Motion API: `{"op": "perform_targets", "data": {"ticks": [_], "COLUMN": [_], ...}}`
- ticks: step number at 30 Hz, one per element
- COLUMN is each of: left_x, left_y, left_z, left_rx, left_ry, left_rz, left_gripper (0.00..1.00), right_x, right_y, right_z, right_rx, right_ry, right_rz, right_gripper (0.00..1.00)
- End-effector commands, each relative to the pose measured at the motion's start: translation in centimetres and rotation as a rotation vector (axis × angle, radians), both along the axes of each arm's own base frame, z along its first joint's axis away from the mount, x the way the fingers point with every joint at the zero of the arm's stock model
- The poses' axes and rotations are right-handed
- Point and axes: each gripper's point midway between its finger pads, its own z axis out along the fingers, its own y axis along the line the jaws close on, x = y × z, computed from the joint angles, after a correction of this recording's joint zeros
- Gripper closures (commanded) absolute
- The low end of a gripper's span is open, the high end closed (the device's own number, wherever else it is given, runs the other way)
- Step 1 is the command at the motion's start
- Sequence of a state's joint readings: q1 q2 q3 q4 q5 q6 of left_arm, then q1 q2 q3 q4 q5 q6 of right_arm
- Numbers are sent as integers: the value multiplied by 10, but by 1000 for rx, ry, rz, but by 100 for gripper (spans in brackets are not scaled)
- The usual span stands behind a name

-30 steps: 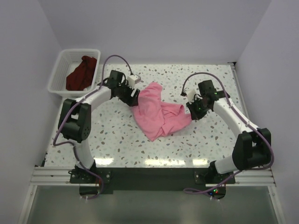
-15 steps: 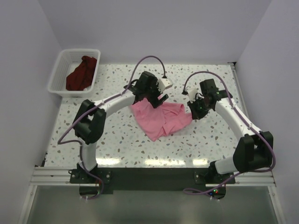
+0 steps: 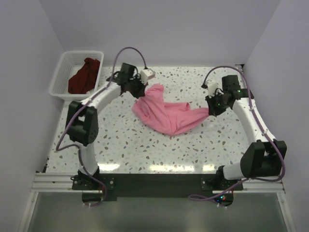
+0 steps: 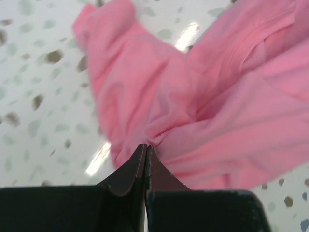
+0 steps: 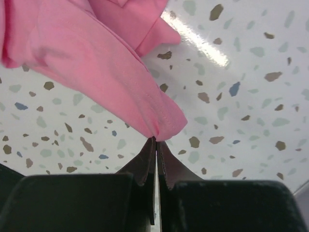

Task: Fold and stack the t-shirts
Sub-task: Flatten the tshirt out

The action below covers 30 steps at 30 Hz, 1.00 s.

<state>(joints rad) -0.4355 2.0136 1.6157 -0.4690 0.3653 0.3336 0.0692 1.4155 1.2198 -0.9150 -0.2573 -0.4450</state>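
The pink t-shirt (image 3: pixel 166 112) lies crumpled and stretched across the middle of the speckled table. My left gripper (image 3: pixel 140 93) is shut on the shirt's upper left edge; in the left wrist view the cloth (image 4: pixel 203 101) bunches right at the closed fingertips (image 4: pixel 146 146). My right gripper (image 3: pixel 211 110) is shut on the shirt's right end, and the right wrist view shows a pinched hem (image 5: pixel 164 126) at its tips (image 5: pixel 156 140). The maroon t-shirt (image 3: pixel 85 75) lies heaped in the white basket (image 3: pixel 59 79) at the back left.
The basket stands off the table's back-left corner. White walls close in on the left, back and right. The arm bases (image 3: pixel 91 181) sit at the near edge on a black rail.
The left gripper swung right over the shirt, then came back left and closed on its upper edge. The right gripper pulled its end rightward, and the shirt now spreads wider between them.
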Motion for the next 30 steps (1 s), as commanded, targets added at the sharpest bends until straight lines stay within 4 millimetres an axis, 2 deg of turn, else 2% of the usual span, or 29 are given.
{"op": "perform_targets", "data": {"ticks": [1,2,3,4,5,7,8,9,10,11,12,14,16,18,19,20,21,22,23,24,25,26,28,29,30], "left_x": [-12,-28,-51,-75,-111,-150,-182,-208,-220,-231,-234,-224,-204,-166,-152,-130,-110,-97,-78,-67,-60,-47,-47,-43,-50], "left_y": [73,86,102,113,124,146,159,166,171,176,178,169,158,149,150,145,144,141,134,130,127,121,122,122,123], "left_z": [84,97,65,49,22,-11,-35,-46,-52,-55,-52,-33,-19,1,-5,12,18,11,27,29,12,21,-1,0,-6], "left_rx": [-69,-59,7,49,91,190,238,262,279,292,287,239,185,139,152,120,116,107,68,62,76,76,117,123,132], "left_ry": [-127,-163,-114,-62,0,49,90,153,163,151,142,74,35,-20,2,-17,-53,-24,-48,-51,2,-14,68,73,117], "left_rz": [64,55,26,2,-31,-91,-150,-195,-224,-253,-250,-227,-194,-85,-37,27,71,98,137,152,152,146,143,135,123], "left_gripper": [100,100,100,100,100,100,94,86,74,57,51,41,39,39,39,41,41,41,41,41,42,43,43,43,43], "right_x": [0,-7,-16,-30,-38,-67,-78,-85,-96,-102,-106,-108,-106,-101,-98,-95,-92,-91,-89,-89,-88,-89,-89,-89,-89], "right_y": [-9,-11,-13,-17,-20,-26,-29,-31,-34,-36,-37,-37,-34,-30,-29,-28,-27,-27,-27,-26,-26,-26,-27,-28,-28], "right_z": [26,24,19,9,2,-17,-23,-27,-35,-36,-38,-40,-40,-40,-38,-38,-37,-36,-36,-35,-34,-34,-32,-32,-31], "right_rx": [-17,-36,-45,-67,-89,-122,-138,-149,-161,-172,-174,-175,-163,-138,-131,-126,-122,-123,-121,-118,-117,-116,-123,-126,-130], "right_ry": [-49,-43,-15,21,46,132,162,173,202,206,216,218,209,203,197,194,186,181,177,173,173,175,167,167,164], "right_rz": [36,70,83,95,135,194,209,222,249,257,267,273,265,258,246,241,235,226,223,222,218,216,214,215,215], "right_gripper": [100,100,100,100,100,100,100,100,100,100,100,100,100,100,100,100,100,100,100,100,100,100,100,100,100]}}
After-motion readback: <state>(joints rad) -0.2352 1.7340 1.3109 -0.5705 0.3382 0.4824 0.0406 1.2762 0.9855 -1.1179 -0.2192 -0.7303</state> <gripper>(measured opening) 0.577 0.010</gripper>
